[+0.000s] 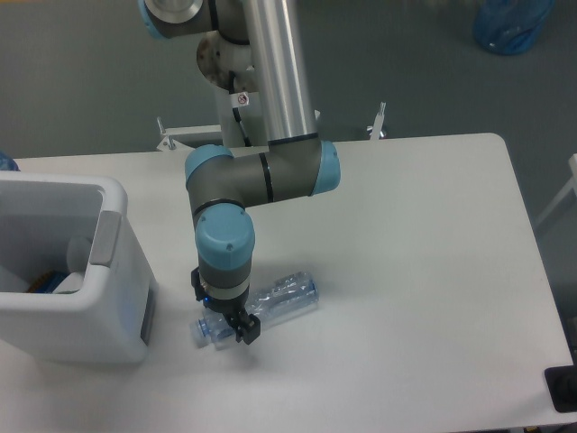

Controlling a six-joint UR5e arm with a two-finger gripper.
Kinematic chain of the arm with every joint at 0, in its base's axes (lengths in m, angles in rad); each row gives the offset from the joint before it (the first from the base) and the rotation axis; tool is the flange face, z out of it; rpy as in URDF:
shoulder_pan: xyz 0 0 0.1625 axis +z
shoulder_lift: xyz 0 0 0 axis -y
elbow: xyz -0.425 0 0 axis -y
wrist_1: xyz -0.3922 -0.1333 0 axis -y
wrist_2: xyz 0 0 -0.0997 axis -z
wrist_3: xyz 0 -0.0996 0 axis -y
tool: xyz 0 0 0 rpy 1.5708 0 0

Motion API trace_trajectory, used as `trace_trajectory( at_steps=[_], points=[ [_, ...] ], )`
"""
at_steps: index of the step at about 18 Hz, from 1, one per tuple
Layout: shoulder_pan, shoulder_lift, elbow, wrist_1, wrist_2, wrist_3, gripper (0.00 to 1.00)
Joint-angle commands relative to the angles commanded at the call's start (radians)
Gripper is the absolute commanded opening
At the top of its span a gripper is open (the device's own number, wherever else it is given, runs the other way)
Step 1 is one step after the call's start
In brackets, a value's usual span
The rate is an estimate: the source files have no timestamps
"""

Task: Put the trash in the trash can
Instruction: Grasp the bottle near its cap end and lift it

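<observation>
The clear, bluish crinkled bottle, one piece of the trash, lies on its side on the white table, cap end toward the left. My gripper points down over the bottle's neck end. One black finger shows on the bottle's near side, the other is on its far side, and the bottle rests flat on the table. The trash can is a large white bin standing at the left edge of the table, just left of the bottle. Inside it a pale rounded shape shows, possibly the crumpled wad.
The arm's wrist hangs over the table, with the base behind the far edge. A small blue-and-orange item lies in the bin. A blue bag sits on the floor at far right. A black object is at the lower right.
</observation>
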Motion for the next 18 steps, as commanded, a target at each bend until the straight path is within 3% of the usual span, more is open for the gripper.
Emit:
trace_trajectory(
  at_steps=[2,7,15,18],
  points=[
    [0.000,0.002,0.005,0.000,0.000,-0.003,0.58],
    [0.005,0.005,0.034,-0.002,0.000,-0.017,0.44],
    [0.077,0.037,0.138,-0.003,-0.017,-0.072,0.44],
    [0.095,0.066,0.184,-0.005,-0.104,-0.158,0.44]
  ],
)
